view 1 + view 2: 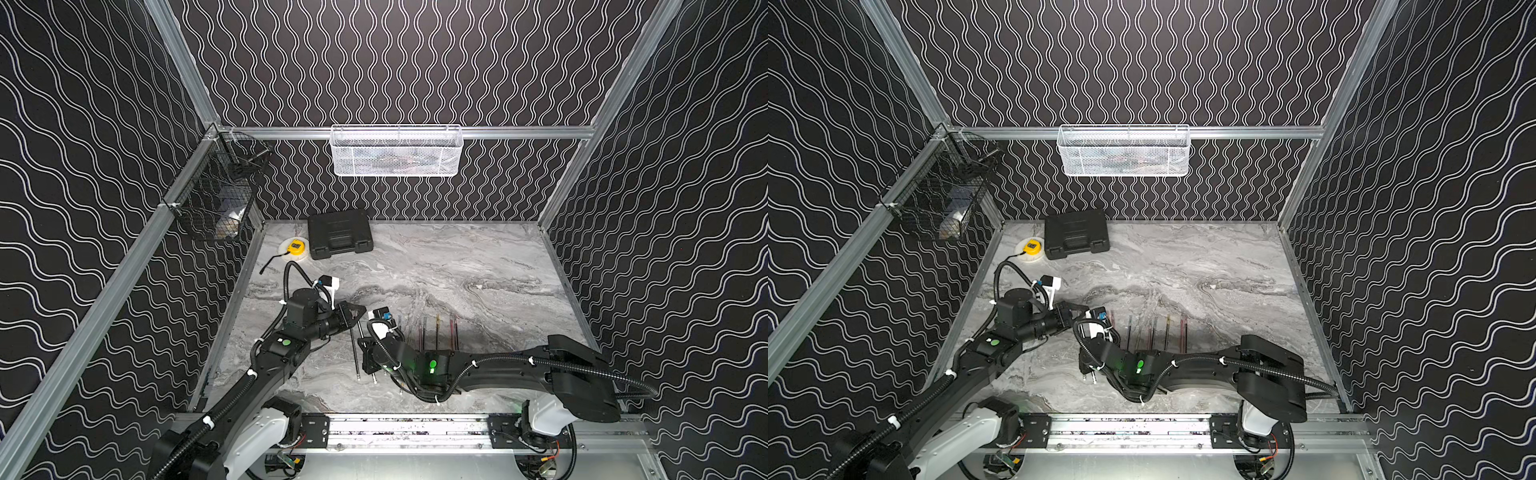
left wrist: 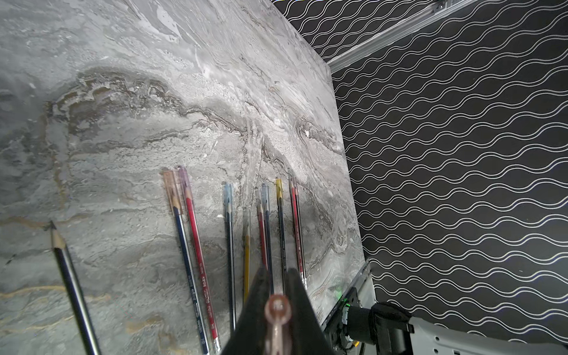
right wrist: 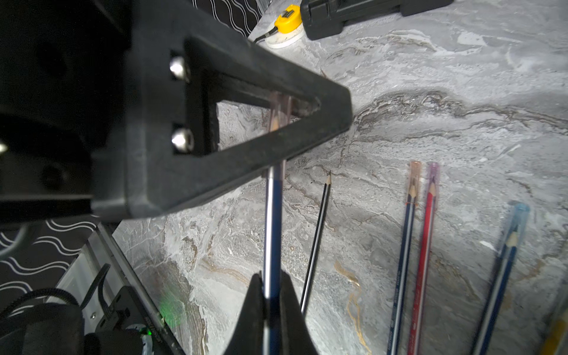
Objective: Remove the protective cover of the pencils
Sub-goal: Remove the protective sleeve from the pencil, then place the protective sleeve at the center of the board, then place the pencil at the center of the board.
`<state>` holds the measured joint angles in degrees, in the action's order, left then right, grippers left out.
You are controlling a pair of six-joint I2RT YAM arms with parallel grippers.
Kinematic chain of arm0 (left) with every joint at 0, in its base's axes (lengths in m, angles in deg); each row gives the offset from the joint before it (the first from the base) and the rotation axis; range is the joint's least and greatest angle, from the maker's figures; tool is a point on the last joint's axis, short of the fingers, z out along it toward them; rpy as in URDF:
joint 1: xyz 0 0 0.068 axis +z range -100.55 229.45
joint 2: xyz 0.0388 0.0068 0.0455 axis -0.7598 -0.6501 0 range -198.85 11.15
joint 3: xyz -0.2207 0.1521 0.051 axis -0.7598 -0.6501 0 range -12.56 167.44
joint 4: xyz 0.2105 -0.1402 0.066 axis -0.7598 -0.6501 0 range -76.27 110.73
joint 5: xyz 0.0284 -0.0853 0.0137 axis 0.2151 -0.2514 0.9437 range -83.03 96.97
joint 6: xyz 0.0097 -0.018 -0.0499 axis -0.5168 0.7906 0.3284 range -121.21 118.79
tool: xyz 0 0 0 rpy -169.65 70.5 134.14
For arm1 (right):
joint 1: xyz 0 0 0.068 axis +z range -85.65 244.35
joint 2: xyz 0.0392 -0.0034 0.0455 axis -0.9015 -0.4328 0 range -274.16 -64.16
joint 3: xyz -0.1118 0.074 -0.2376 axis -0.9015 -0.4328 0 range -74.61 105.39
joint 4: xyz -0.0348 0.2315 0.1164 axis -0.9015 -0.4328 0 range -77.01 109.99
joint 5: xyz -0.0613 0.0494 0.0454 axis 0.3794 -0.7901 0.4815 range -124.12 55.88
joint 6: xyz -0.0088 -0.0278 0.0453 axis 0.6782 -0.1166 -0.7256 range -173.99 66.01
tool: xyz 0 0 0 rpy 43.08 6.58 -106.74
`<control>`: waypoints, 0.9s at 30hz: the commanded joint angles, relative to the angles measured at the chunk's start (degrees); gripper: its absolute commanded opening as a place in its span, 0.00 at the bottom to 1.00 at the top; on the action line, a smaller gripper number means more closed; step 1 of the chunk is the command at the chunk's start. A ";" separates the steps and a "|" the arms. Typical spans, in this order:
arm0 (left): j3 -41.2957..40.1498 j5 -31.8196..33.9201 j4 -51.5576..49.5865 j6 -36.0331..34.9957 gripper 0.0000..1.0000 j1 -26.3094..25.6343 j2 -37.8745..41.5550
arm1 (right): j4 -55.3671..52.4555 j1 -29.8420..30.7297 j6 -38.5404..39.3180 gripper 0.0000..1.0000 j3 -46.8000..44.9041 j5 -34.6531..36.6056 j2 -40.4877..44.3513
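My left gripper (image 2: 277,278) (image 1: 360,312) is shut on a clear pinkish protective cover (image 2: 278,307) (image 3: 280,106), which still sits over a pencil's tip. The dark blue pencil (image 3: 273,221) belonging to it is raised off the table, and my right gripper (image 3: 272,287) (image 1: 365,345) is shut on its shaft. A bare black pencil (image 3: 319,233) (image 2: 69,276) (image 1: 355,353) lies on the table beside it. Several more pencils (image 1: 436,332) (image 1: 1154,332) (image 2: 246,233) lie in a row to the right, with coloured covers on their tips.
A black tool case (image 1: 338,232) and a yellow tape measure (image 1: 296,248) sit at the back left of the marble table (image 1: 478,270). A white mesh basket (image 1: 397,151) hangs on the back wall. On the left rail hangs a black wire basket (image 1: 216,195).
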<state>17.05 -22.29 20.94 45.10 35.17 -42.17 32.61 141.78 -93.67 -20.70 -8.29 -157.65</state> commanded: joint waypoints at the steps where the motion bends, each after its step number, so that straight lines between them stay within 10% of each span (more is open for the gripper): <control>1: 1.71 9.33 4.26 -2.06 0.01 0.14 -0.25 | 1.00 2.36 1.54 0.00 -0.44 -7.38 0.11; 27: 3.61 13.62 2.14 -2.86 0.00 0.38 -2.61 | 2.68 4.96 -2.65 0.00 -4.77 -0.40 2.45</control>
<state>20.00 -10.68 22.40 43.68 35.41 -44.25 34.97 146.79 -93.60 -25.08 -11.61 -155.57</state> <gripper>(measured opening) 0.131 0.072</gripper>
